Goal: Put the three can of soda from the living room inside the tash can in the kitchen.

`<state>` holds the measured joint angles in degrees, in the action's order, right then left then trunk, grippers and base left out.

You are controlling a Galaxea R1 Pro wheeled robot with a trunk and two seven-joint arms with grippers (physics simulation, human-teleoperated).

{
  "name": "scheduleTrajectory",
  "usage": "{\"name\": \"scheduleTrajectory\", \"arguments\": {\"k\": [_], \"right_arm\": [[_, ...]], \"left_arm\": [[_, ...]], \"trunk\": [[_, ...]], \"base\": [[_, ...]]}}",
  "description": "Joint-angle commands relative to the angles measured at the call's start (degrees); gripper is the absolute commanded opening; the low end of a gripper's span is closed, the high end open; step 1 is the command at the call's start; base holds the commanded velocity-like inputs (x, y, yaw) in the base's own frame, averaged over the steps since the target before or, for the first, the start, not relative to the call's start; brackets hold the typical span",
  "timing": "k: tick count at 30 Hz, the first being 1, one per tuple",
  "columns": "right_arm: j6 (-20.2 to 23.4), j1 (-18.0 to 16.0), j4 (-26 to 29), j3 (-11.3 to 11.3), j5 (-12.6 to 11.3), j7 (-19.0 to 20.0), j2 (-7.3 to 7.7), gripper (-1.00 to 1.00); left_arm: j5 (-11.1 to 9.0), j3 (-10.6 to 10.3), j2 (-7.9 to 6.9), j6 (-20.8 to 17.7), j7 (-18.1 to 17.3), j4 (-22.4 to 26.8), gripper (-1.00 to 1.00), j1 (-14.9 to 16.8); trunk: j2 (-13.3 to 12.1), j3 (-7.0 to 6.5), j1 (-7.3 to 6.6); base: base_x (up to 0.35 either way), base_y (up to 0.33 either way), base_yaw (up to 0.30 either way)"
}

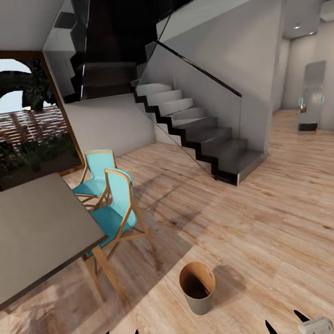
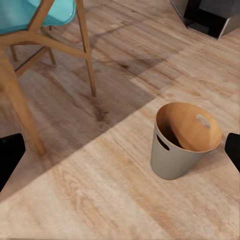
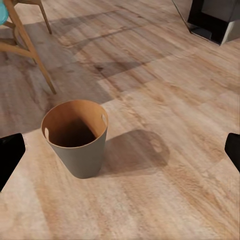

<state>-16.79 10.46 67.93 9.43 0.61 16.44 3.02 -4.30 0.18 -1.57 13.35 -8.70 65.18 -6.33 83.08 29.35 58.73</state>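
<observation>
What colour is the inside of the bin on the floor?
Coppery brown inside the bin, grey outside; clearest in the right wrist view.

No readable text or labels

Plank floor (image 1: 284, 224) under bin (image 1: 198, 289), chairs (image 1: 111, 208), table (image 1: 31, 231)

bright, even daylight enters through the window (image 1: 18, 131), which looks washed out. the table (image 1: 26, 232) and chairs (image 1: 111, 208) cast broad soft shadows over the plank floor (image 1: 284, 224). the bin (image 3: 76, 137) throws a soft-edged shadow. the renders look slightly soft throughout.
</observation>
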Motion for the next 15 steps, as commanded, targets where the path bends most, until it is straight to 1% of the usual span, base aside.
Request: {"name": "scheduleTrajectory", "arguments": {"k": [1, 15], "right_arm": [[0.0, 0.0, 0.0, 0.0, 0.0, 0.0, -0.01, 1.00], [0.0, 0.0, -0.1, 0.0, 0.0, 0.0, -0.02, 1.00]], "left_arm": [[0.0, 0.0, 0.00, 0.0, 0.0, 0.0, 1.00, 0.0], [0.0, 0.0, -0.01, 0.2, 0.0, 0.0, 1.00, 0.0]], "trunk": [[0.0, 0.00, 0.00], [0.0, 0.00, 0.00]], "base": [[0.000, -0.001, 0.199], [0.000, 0.000, 0.229]]}}
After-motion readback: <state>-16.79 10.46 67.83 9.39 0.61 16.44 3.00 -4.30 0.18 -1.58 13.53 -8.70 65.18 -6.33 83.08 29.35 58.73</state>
